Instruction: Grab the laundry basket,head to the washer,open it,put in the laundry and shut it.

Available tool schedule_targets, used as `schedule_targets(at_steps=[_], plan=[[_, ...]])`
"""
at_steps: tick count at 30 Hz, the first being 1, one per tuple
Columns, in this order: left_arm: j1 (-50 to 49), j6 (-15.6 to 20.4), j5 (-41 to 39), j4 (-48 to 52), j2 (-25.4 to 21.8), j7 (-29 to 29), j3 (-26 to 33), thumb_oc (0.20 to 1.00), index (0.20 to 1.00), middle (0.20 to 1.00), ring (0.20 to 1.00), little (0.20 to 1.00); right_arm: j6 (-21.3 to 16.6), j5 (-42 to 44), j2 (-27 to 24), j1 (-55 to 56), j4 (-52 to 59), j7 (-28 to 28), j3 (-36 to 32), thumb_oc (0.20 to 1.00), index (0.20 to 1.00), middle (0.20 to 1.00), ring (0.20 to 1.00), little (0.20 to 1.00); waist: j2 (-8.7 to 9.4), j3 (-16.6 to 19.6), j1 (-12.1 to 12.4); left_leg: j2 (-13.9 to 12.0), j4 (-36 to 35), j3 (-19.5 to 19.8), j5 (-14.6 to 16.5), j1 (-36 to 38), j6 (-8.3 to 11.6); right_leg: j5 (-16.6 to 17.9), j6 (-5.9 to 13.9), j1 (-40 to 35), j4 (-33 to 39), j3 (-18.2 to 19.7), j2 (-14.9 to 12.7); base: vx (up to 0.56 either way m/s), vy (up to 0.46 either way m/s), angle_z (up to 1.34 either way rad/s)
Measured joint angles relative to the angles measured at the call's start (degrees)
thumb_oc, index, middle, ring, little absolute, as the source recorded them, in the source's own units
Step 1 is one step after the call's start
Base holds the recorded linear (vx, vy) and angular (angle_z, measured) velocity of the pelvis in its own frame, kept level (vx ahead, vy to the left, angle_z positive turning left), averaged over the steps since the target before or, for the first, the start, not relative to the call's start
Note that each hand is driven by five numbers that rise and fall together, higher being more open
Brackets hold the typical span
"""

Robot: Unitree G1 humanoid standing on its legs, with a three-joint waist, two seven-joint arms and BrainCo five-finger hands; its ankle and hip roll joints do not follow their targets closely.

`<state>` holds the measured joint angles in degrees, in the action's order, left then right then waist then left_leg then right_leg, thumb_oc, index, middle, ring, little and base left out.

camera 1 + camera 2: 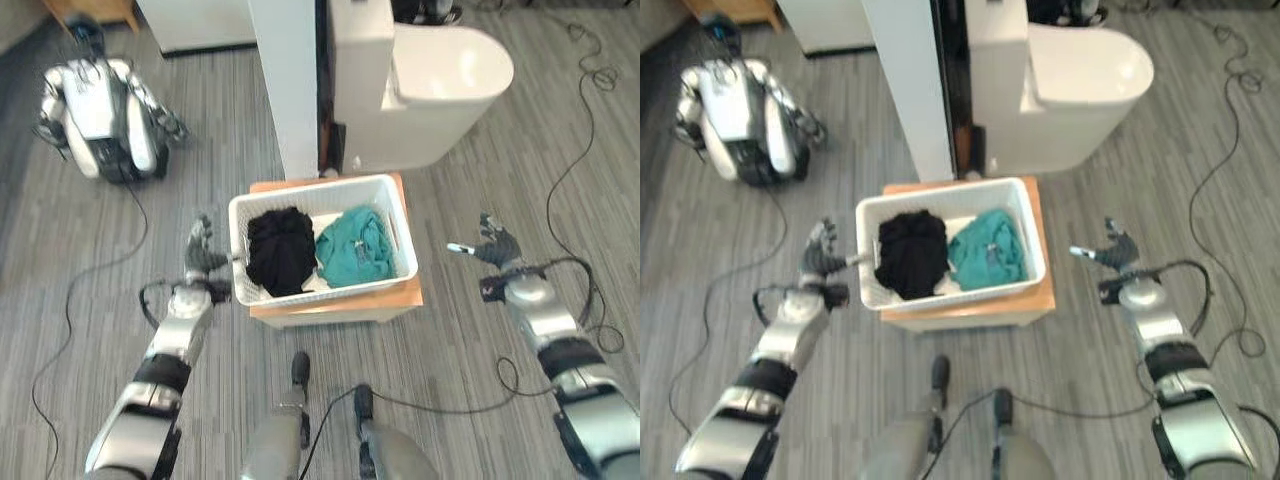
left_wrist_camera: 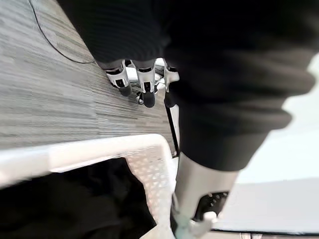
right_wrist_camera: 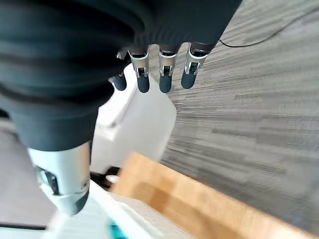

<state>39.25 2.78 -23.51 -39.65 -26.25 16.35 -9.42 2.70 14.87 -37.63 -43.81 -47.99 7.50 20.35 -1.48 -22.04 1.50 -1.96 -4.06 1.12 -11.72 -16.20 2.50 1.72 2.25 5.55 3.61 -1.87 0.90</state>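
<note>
Both hands spread and holding nothing, one on each side of the laundry basket (image 1: 322, 237), which sits on a low wooden stand (image 1: 340, 298).

The black clothes (image 1: 281, 250) cover most of the basket's left half and the teal clothes (image 1: 354, 246) the right, so the basket floor is mostly hidden. The left hand (image 1: 203, 252) is just beside the basket's left rim with fingers straight, thumb out toward the rim; can't tell if it touches. The right hand (image 1: 492, 246) is well apart on the right, fingers relaxed, bare grey floor (image 1: 460, 330) between it and the stand. A white appliance (image 1: 420, 80) stands close behind, cut off at the top. Another robot (image 1: 100, 115) is upright on the floor far left.
</note>
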Motion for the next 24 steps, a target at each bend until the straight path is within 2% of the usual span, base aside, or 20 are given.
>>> schedule_targets(at_steps=[2,3,5,8,13,15,18,20,24], plan=[[2.94,0.46,-3.07,-2.05,-1.14,0.94,-0.80,1.000,1.000,1.000,1.000,1.000,0.08,0.09,-0.02,-3.58,-2.65,0.03,2.38,1.000,1.000,1.000,1.000,1.000,0.37,-2.45,-0.04,-0.08,-0.02,-0.04,-0.43,-0.31,-0.22,-0.02,0.05,0.60,-0.53,0.03,0.06,-0.09,-0.021,-0.01],[5.99,0.84,-7.10,-5.86,-0.96,1.11,-0.78,1.000,1.000,1.000,1.000,1.000,0.41,0.28,0.17,-6.29,-5.33,-0.01,4.57,1.000,1.000,1.000,1.000,1.000,0.51,-3.09,0.04,-0.09,-0.08,0.00,-0.45,-1.37,-0.22,0.02,0.01,1.51,-0.44,-0.08,0.09,-0.04,-0.010,0.03],[8.62,0.94,-10.25,-9.89,-1.79,1.71,-0.75,1.000,1.000,1.000,1.000,1.000,0.36,1.75,1.05,-8.39,-7.03,-0.02,6.11,1.000,1.000,1.000,1.000,1.000,1.19,-3.88,-0.01,-0.09,-0.21,-0.06,-0.77,-2.14,-0.59,0.06,0.00,2.40,-0.43,-0.05,0.11,-0.04,-0.015,0.00],[11.69,1.26,-10.42,-12.74,-5.06,3.63,-0.64,1.000,1.000,1.000,1.000,1.000,0.32,4.13,1.88,-9.47,-7.15,0.09,6.86,1.000,1.000,1.000,1.000,1.000,2.75,-5.59,-0.04,-0.13,-0.25,-0.05,-0.78,-2.27,-0.60,0.05,0.00,2.52,-0.37,-0.26,0.16,-0.05,-0.010,0.01],[13.08,2.12,-12.77,-14.71,-7.24,3.72,-1.53,1.000,1.000,1.000,1.000,1.000,0.23,6.87,2.09,-11.81,-7.26,0.21,10.17,1.000,1.000,1.000,1.000,1.000,2.93,-5.70,-0.01,-0.10,-0.57,-0.05,-0.78,-2.34,-0.60,0.06,0.00,2.56,-0.11,-0.49,0.12,0.00,0.000,0.00],[13.42,2.09,-14.36,-15.56,-7.25,3.45,-3.10,1.000,1.000,1.000,1.000,1.000,0.19,6.89,2.12,-13.03,-7.66,0.20,10.21,1.000,1.000,1.000,1.000,1.000,2.93,-5.70,0.06,-0.12,-0.60,-0.02,-0.78,-2.35,-0.60,0.06,0.00,2.53,-0.02,-0.59,0.16,0.00,0.000,0.00],[15.80,1.51,-14.54,-19.93,-7.06,1.53,-9.70,1.000,1.000,1.000,1.000,1.000,0.23,6.87,2.43,-17.60,-12.89,0.06,14.64,1.000,1.000,1.000,1.000,1.000,2.93,-5.70,0.06,-0.08,-0.59,0.06,-0.78,-2.57,-0.59,0.09,0.01,2.54,0.29,-0.82,0.16,0.00,0.002,0.01],[16.95,1.12,-14.56,-21.18,-7.03,0.48,-11.98,1.000,1.000,1.000,1.000,1.000,0.36,6.86,2.84,-19.35,-14.68,0.00,15.42,1.000,1.000,1.000,1.000,1.000,2.92,-5.70,-0.01,-0.01,-0.54,0.19,-0.93,-2.79,-0.37,0.22,0.08,2.55,0.48,-1.15,0.11,0.01,0.006,0.06],[17.49,0.24,-14.82,-21.00,-6.96,-1.25,-12.35,1.000,1.000,1.000,1.000,1.000,0.41,6.88,3.23,-20.12,-15.08,-0.06,15.43,1.000,1.000,1.000,1.000,1.000,2.92,-5.70,0.14,0.15,-0.49,0.83,-0.94,-2.99,-0.36,0.25,0.08,2.51,0.58,-1.75,0.06,0.02,0.002,0.08]])
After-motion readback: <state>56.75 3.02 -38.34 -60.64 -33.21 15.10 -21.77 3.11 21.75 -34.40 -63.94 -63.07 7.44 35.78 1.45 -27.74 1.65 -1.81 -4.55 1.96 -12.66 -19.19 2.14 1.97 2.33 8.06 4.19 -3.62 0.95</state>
